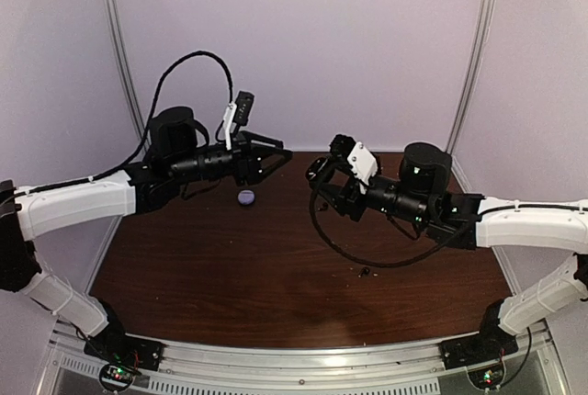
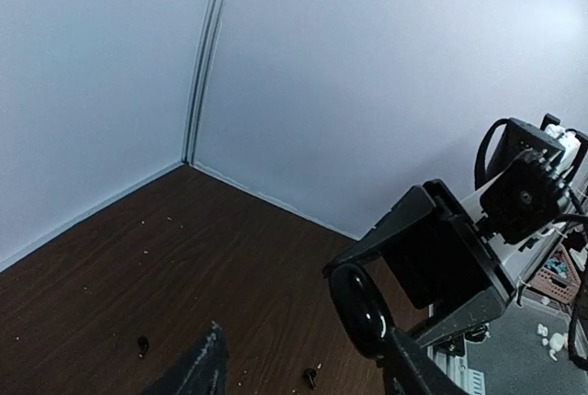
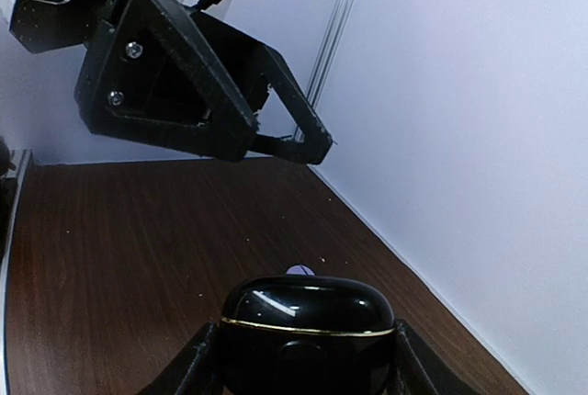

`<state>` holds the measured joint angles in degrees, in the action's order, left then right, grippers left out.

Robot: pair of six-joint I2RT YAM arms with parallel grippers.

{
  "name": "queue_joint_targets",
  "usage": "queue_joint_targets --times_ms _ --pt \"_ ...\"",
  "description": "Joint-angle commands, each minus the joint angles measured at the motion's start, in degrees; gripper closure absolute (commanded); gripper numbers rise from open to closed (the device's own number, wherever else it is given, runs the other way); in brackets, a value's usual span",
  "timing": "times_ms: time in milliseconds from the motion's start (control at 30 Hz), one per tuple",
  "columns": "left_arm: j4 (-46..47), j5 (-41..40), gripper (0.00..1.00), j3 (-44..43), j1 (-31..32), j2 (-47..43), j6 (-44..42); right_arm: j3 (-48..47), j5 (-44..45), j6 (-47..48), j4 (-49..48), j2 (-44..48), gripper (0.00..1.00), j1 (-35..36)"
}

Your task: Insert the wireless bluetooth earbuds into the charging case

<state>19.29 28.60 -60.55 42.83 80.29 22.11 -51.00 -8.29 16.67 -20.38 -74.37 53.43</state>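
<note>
My right gripper (image 3: 308, 363) is shut on a glossy black charging case (image 3: 309, 321) with a thin gold seam, and the lid looks closed. It holds the case above the table's middle (image 1: 320, 174). In the left wrist view the case (image 2: 362, 309) shows edge-on. My left gripper (image 2: 303, 375) hovers just left of it (image 1: 276, 160), open, with nothing between its fingers (image 2: 197, 369). Two tiny black earbuds (image 2: 142, 344) (image 2: 310, 378) lie on the brown table. One black bud (image 1: 365, 272) shows near the right arm's cable. I see no pale earbud.
A small lilac round case (image 1: 246, 197) sits on the table below the left gripper and peeks out behind the black case (image 3: 299, 270). Pale crumbs dot the wood. White walls close the back and sides. A black cable loop (image 1: 367, 259) hangs under the right arm.
</note>
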Motion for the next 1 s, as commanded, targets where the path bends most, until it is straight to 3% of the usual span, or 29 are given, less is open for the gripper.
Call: queue_joint_targets --times_ms 0,267,800,967 --pt "-3.5 7.6 0.43 -3.3 -0.2 3.8 4.1 0.4 7.8 6.1 1.5 0.8 0.49 3.0" --pt "-1.1 10.8 0.48 -2.9 0.1 6.4 6.5 -0.6 15.2 8.1 1.0 -1.6 0.5 5.8" --pt "2.6 13.1 0.48 -2.8 1.4 9.2 7.7 -2.2 17.4 8.9 0.2 -4.1 0.49 7.3" --pt "3.3 13.7 0.54 -3.1 1.9 10.4 8.0 -3.0 18.6 9.3 0.6 -5.0 0.49 7.5"
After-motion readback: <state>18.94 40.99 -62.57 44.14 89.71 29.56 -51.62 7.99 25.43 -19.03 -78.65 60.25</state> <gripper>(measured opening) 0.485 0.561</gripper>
